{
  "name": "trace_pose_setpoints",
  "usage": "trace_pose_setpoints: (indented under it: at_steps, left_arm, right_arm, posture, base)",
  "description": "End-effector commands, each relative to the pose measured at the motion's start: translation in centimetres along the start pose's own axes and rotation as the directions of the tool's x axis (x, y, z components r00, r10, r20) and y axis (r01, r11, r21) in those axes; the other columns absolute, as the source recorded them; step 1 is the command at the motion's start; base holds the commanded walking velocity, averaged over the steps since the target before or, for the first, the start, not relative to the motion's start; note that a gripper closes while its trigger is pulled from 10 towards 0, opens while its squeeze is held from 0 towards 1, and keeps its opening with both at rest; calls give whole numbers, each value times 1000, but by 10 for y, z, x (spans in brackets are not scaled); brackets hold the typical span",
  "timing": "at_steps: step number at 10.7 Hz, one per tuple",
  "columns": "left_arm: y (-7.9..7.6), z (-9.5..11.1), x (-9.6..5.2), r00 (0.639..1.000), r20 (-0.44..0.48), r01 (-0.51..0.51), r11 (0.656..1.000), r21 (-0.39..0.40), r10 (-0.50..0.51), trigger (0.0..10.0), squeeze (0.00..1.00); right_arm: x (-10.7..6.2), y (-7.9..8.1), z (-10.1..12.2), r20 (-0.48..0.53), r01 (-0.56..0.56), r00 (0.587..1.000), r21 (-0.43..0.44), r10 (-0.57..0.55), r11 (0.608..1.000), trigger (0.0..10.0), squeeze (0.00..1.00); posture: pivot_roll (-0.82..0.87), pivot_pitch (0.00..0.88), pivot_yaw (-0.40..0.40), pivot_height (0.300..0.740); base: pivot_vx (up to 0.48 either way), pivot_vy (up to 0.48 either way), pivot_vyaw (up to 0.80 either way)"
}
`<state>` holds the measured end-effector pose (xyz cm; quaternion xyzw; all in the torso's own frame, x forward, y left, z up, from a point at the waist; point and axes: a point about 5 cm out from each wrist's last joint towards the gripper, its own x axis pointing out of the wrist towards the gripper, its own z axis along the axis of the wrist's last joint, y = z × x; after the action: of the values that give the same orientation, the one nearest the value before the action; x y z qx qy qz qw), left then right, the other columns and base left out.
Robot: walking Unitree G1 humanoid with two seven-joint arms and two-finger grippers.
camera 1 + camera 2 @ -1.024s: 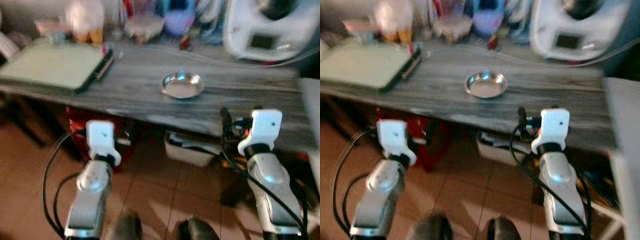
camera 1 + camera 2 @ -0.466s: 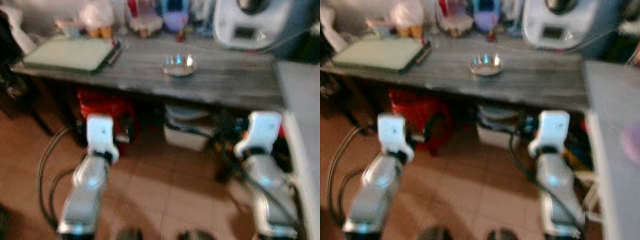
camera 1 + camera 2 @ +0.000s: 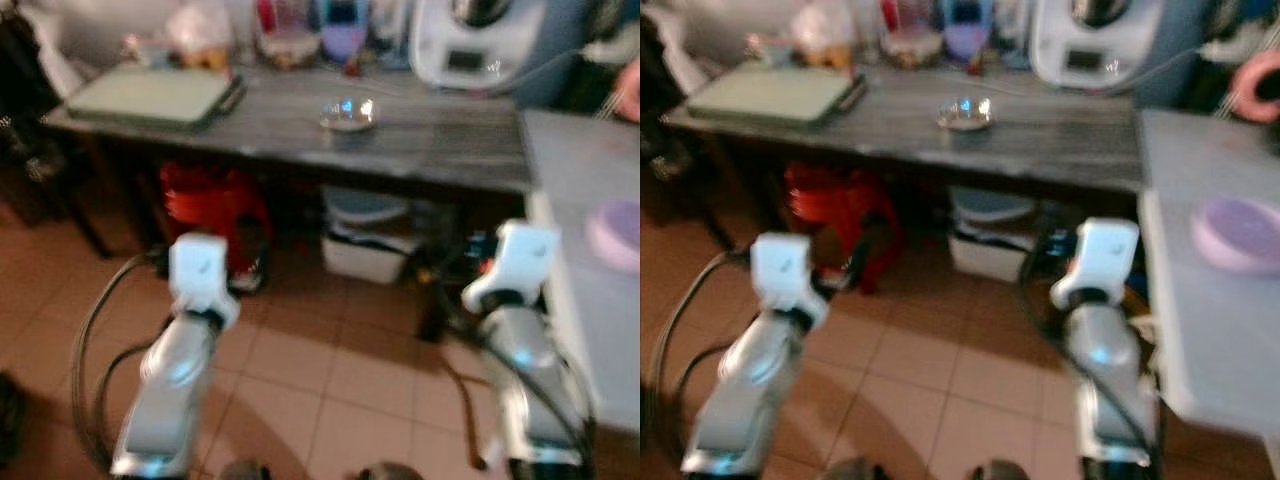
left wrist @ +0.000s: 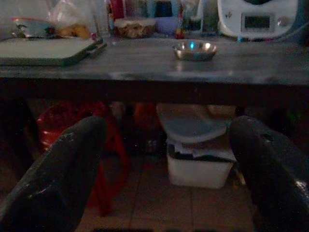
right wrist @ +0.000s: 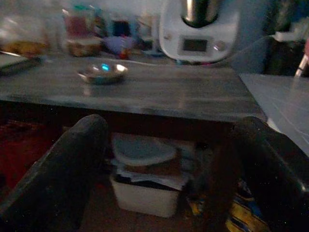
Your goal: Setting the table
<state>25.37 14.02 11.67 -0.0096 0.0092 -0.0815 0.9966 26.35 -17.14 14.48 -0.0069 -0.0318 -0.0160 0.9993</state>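
A small steel bowl [image 3: 348, 113] sits alone near the middle of the long grey wooden table [image 3: 440, 150], well ahead of me. To my right stands a pale grey table [image 3: 1200, 330] with a lilac plate [image 3: 1238, 232] on it. Both arms are held out low over the tiled floor, short of the wooden table. In its wrist view my left gripper [image 4: 164, 164] is open, fingers wide apart, with the bowl [image 4: 194, 50] far beyond. My right gripper [image 5: 166, 164] is open too and holds nothing, with the bowl [image 5: 102, 73] far off.
A green board [image 3: 150, 95], jars and food containers, and a white kitchen machine [image 3: 470, 40] line the back of the wooden table. Under it are a red stool [image 3: 210, 205] and a white box [image 3: 365, 255]. Something pink [image 3: 1255, 85] shows at the far right.
The whole view has pulled back from the wooden table and swung right, bringing the pale table and lilac plate into sight. The arms keep the same pose; the bowl has not moved.
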Motion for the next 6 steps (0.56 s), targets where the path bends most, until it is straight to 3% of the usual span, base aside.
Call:
trace_pose_setpoints:
  at_steps: [1, 3, 6]
  left_arm:
    - [-3, -1, 1, 1000, -3, 20, 1000, -19, -20, 10000, 0]
    - [-9, 1, -2, 998, -3, 61, 997, -36, -61, 10000, 0]
    - [-8, 6, 3, 998, 19, 54, 998, -35, -54, 10000, 0]
  right_arm:
    - [0, 0, 1, 1, 1, 1000, 10, -1, 1000, 10000, 0]
    - [1, 7, 1, 2, -22, 1000, 44, 22, 999, 10000, 0]
    - [9, 4, 8, 31, -34, 999, 28, 33, 999, 10000, 0]
  posture:
    - [-40, 45, 32, 740]
    - [-40, 59, 32, 740]
    - [-40, 65, 28, 740]
  base:
    - [0, -480, -413]
    - [0, -476, -684]
    - [0, -466, 0]
